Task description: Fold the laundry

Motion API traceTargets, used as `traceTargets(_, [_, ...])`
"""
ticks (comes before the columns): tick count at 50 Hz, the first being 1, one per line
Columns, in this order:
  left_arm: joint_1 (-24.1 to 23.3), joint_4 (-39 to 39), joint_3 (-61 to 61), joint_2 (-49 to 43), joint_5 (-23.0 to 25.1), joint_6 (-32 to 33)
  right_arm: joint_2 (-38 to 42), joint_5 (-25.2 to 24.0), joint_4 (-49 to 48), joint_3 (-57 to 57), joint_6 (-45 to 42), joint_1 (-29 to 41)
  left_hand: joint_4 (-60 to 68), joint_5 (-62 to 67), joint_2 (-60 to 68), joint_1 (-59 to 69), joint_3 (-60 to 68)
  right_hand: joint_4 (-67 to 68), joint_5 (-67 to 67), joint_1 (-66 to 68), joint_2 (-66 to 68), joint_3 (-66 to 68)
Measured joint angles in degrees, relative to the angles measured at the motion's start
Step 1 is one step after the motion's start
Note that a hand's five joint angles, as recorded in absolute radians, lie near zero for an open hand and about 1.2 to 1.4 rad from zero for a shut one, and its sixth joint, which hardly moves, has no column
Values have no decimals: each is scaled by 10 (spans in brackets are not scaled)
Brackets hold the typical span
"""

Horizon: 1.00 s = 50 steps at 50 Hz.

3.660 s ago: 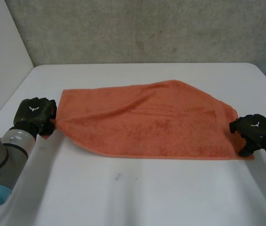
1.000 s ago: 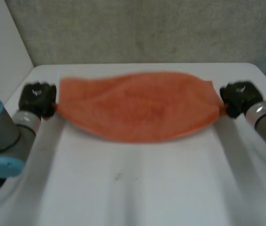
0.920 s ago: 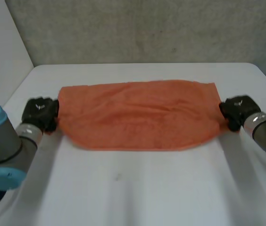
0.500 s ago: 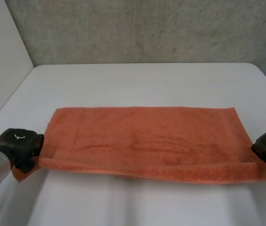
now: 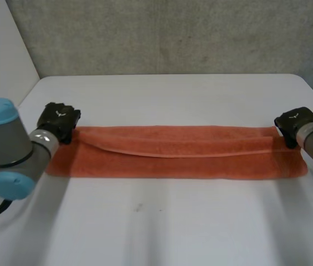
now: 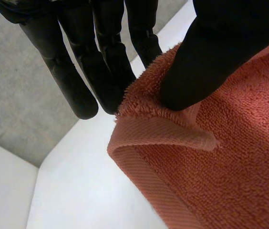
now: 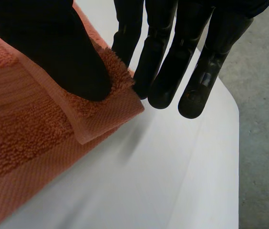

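An orange towel [image 5: 178, 158] lies as a long folded strip across the white table [image 5: 162, 227]. My left hand [image 5: 59, 120] is at the towel's far left corner. In the left wrist view the thumb [image 6: 211, 62] pinches that corner [image 6: 149, 119] against the fingers [image 6: 101, 67]. My right hand [image 5: 293, 124] is at the towel's far right corner. In the right wrist view its thumb [image 7: 53, 52] presses the corner [image 7: 106, 105] against the fingers [image 7: 163, 52]. The upper layer's edge [image 5: 173, 153] sags a little along the middle.
A grey concrete wall [image 5: 173, 33] stands behind the table's far edge. A white wall [image 5: 1, 61] is at the left. Bare table surface lies in front of and behind the towel.
Both hands have carried the towel's near edge away from me and laid it over the far part. The towel is now a narrower, doubled strip. The left hand has kept its grip on its corner, and the right hand has closed on the other.
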Motion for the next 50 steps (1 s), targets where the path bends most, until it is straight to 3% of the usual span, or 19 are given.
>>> traceTargets(5, [-9,10,75,-69,-3,1,57,43,-5,-73,10,19,0,0,0,0,0,-16,-12,-8,-19,-15])
traceTargets(7, [-11,10,97,-92,-2,1,81,59,-7,-102,9,26,-5,-1,-7,0,-5,-141,-120,-96,-136,-139])
traceTargets(8, [-12,10,100,-96,-2,2,85,63,-8,-108,9,28,-13,-4,-17,-2,-12,-141,-120,-96,-136,-139])
traceTargets(10, [-14,11,111,-110,0,2,98,71,-10,-126,10,32,-64,-35,-69,-27,-66,-320,-298,-244,-313,-316])
traceTargets(13, [-18,14,117,-118,-1,3,109,79,-15,-144,16,37,-337,-301,-337,-331,-330,-470,-450,-368,-468,-465])
traceTargets(14, [-19,16,118,-118,-2,3,110,80,-17,-147,19,38,-337,-301,-337,-331,-330,-517,-494,-406,-509,-515])
traceTargets(15, [-20,17,118,-118,-3,3,110,81,-19,-149,21,39,-437,-404,-444,-430,-429,-544,-520,-427,-535,-541])
traceTargets(17, [-23,22,116,-114,-9,3,109,83,-27,-152,38,40,-531,-499,-531,-490,-522,-551,-530,-435,-548,-556])
traceTargets(26, [-30,33,80,-54,-30,1,46,69,-48,-108,111,35,-547,-514,-548,-491,-540,-551,-530,-435,-548,-556])
traceTargets(32, [-30,28,9,28,-31,-2,-50,0,-44,-3,124,29,-546,-513,-548,-491,-540,-544,-524,-428,-541,-547])
traceTargets(37, [-26,16,-42,78,-27,-3,-108,-66,-21,74,124,8,-518,-483,-518,-463,-517,-435,-425,-338,-431,-431])
traceTargets(43, [-18,-20,-71,99,-24,-3,-130,-100,14,108,122,-18,-457,-420,-456,-404,-454,-396,-393,-310,-390,-393])
traceTargets(44, [-14,-39,-74,99,-22,-3,-130,-111,30,111,121,-27,-393,-357,-395,-332,-395,-238,-235,-166,-219,-233])
traceTargets(50, [3,-116,-65,82,-1,-3,-119,-144,76,109,118,-50,-302,-271,-303,-242,-303,-117,-118,-69,-110,-113])
